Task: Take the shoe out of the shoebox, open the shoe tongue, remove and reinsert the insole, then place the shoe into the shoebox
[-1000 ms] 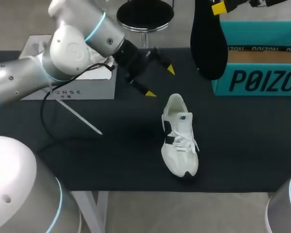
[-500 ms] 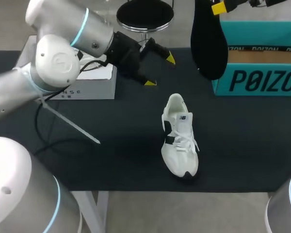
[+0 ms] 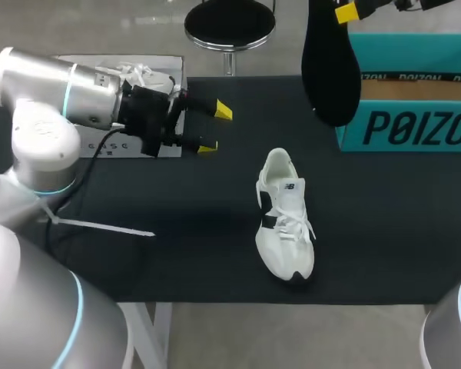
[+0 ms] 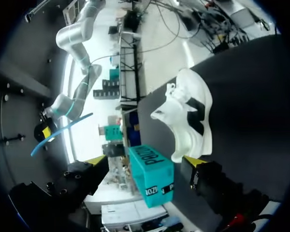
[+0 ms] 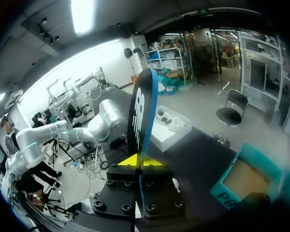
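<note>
- The open teal cardboard shoebox [image 3: 415,127] [image 4: 152,176] [image 5: 222,195] carries large dark block lettering on its front wall and smaller pale print on the dark strip above. I leave the lettering unread.
- The white low-top sneaker with black side panels [image 3: 284,219] [image 4: 193,116] has a small dark logo on its tongue label.
- The flat black insole [image 3: 330,61] [image 5: 141,116] shows a white logo mark on its face in the right wrist view.
- The white open box [image 3: 138,140] at the table's rear left has grey letters along its front, partly hidden by the arm.
- The left gripper [image 3: 213,128] [image 4: 144,160] comes in level from the left, just in front of the white box. It points towards the sneaker, well apart from it. Its fingers are spread with nothing between them.
- The right gripper [image 3: 352,11] [image 5: 141,160] is high over the table's rear. Its yellow tips are clamped on the upper end of the black insole, which hangs edge-down beside the shoebox's left corner.
- The sneaker stands on its sole on the black table [image 3: 177,254], outside the shoebox, toe towards the near edge and laces loose.
</note>
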`<state>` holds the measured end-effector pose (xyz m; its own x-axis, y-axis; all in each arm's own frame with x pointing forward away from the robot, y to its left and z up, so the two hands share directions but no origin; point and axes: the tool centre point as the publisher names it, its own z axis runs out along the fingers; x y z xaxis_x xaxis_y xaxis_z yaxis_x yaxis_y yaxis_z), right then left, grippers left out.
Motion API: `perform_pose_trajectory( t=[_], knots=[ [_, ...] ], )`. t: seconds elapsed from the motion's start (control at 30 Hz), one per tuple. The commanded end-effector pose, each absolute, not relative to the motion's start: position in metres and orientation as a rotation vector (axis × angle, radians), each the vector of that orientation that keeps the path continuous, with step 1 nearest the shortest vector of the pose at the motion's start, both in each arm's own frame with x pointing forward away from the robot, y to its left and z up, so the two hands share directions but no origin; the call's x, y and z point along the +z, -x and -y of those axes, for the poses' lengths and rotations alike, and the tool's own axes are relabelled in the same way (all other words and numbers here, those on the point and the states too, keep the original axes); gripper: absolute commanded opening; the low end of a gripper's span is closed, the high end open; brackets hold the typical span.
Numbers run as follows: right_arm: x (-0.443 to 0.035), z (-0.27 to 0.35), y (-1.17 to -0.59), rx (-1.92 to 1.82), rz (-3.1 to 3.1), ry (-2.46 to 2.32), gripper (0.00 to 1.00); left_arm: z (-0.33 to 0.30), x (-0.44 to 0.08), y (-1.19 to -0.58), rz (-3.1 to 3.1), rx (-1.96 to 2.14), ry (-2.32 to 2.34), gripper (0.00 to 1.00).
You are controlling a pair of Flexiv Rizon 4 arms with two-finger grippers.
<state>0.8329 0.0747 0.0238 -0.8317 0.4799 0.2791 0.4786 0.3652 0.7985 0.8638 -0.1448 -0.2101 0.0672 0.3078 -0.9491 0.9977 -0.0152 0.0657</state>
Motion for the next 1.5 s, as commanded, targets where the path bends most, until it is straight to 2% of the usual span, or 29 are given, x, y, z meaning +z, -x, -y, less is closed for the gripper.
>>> perform_pose_trajectory(
  t=[0.03,0.93,1.5],
  knots=[
    [0.024,-0.076,-0.834,1.514,-2.597,-0.912,0.00,0.145,-0.221,-0.873,-1.213,-1.146,-1.317,1.00],
    [0.024,-0.076,-0.834,1.514,-2.597,-0.912,0.00,0.191,-0.193,-0.870,-1.155,-1.174,-1.287,1.00],
    [0.024,-0.076,-0.834,1.514,-2.597,-0.912,0.00,0.193,-0.189,-0.869,-1.177,-1.152,-1.295,1.00]
  ],
)
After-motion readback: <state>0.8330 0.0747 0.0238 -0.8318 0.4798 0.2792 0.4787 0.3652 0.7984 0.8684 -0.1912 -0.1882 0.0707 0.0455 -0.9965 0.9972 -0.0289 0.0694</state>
